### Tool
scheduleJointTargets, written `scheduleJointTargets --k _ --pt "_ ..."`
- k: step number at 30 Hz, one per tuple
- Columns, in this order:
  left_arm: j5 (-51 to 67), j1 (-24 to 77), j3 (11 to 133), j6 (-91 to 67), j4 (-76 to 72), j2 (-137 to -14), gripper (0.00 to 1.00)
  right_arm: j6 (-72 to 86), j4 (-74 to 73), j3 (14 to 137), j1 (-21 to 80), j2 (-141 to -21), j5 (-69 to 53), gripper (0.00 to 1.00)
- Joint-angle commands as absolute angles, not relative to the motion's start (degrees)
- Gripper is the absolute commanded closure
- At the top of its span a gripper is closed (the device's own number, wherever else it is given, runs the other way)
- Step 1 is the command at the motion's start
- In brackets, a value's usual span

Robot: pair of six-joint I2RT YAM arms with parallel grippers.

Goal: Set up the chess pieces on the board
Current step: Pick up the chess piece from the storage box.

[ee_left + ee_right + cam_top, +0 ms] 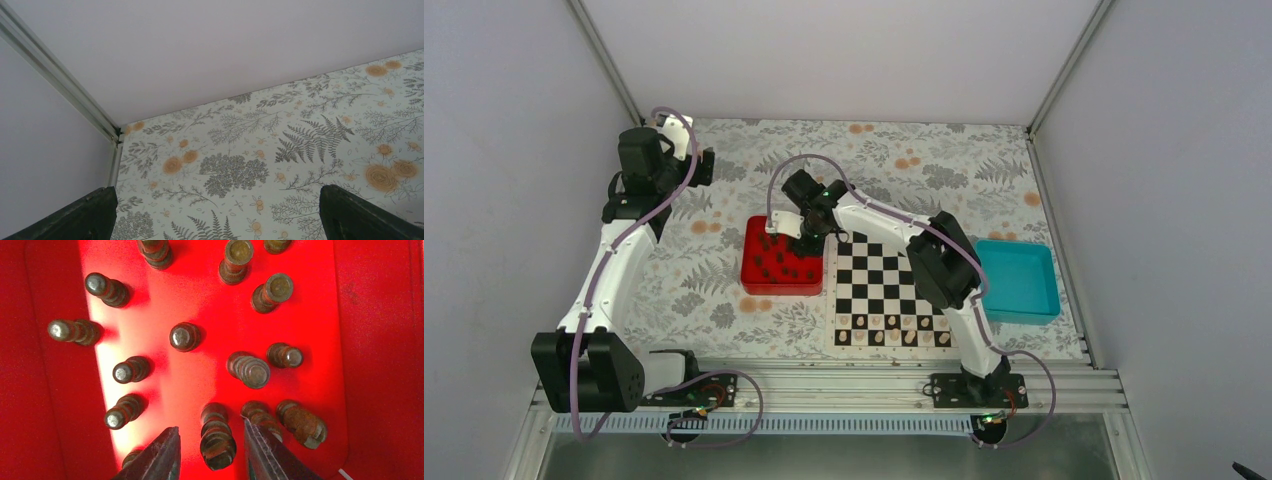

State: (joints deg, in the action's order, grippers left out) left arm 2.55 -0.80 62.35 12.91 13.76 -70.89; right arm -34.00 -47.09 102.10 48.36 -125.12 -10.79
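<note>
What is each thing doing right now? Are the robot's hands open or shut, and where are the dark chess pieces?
Right hand: open, a finger on each side of one dark piece.
Left hand: open, holding nothing.
Dark chess pieces: in the red tray, none on the board.
Pale pieces: lined up on the board's near rows.

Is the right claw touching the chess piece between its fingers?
Apart. In the right wrist view, red tray shows between the chess piece and both fingers of the right gripper.
</note>
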Motion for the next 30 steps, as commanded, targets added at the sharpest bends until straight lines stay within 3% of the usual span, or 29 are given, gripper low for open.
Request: scheduleJointTargets --k 1,9,15,24,30 --pt "2.46 -0.97 61.64 13.29 12.56 -70.93 0.00 -33.80 -45.62 101.38 48.94 -125.74 -10.27 0.67" --pt "3.15 -1.40 61.46 13.36 12.55 -70.92 0.00 -33.60 -45.21 100.97 48.95 -126.20 -9.44 0.78" --pt "3.55 -1.52 61.59 13.37 12.62 -70.93 0.00 -33.29 -45.29 100.98 48.92 -124.45 -9.88 0.92" --pt "3.60 -1.67 61.73 13.27 12.77 -70.60 0.00 -32.97 -49.88 103.83 44.79 -115.52 -16.53 0.96" --pt "3.87 -1.76 61.55 13.36 12.77 -70.18 0.00 -33.21 -52.71 104.45 34.31 -107.40 -21.34 0.96"
